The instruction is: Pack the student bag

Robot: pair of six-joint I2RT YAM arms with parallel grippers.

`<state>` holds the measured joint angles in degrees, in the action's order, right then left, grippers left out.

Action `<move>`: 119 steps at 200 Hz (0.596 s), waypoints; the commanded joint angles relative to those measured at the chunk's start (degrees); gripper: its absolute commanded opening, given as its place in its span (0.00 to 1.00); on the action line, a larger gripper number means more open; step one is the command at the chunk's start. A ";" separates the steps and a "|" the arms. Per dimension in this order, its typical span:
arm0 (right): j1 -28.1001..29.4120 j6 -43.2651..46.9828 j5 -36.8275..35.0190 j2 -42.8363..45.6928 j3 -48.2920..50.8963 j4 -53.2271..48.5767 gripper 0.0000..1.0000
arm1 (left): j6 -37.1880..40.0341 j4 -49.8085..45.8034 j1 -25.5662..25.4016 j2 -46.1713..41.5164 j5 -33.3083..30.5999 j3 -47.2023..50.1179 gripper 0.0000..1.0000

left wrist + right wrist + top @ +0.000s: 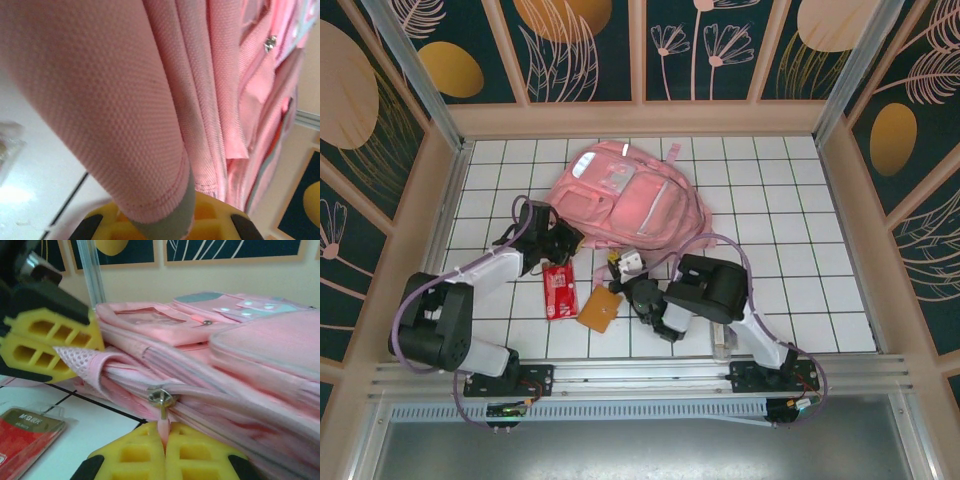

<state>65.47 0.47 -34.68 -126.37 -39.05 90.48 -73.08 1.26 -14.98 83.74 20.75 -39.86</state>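
Here, the pink backpack (pixel 620 195) lies flat on the white tiled table (pixel 790 260), in the upper middle of the overhead view, with its lower edge towards the two arms. The left gripper (pixel 553 242) sits at the bag's lower left corner, clenched on a fold of pink fabric with a grey trim (pixel 177 212). In its wrist view that fold runs down between the yellow fingers (pixel 212 212) at the bottom of the frame. The right gripper (pixel 164 435) is at the bag's lower edge, just right of the left one. Its jaws are pressed together on the pink tab hanging from a metal zipper pull (pixel 160 397). A red packet (pixel 560 291) and an orange-brown flat card (pixel 599 310) lie on the table just below the bag, between the arms.
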 commanded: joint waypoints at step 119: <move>-0.78 -24.14 -9.01 18.26 14.94 -17.23 0.00 | 28.91 -13.33 12.99 32.16 -1.33 -37.77 0.00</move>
<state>64.97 -18.61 -39.42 -111.11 -26.20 74.26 -51.05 -9.80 -4.80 110.59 24.67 -68.97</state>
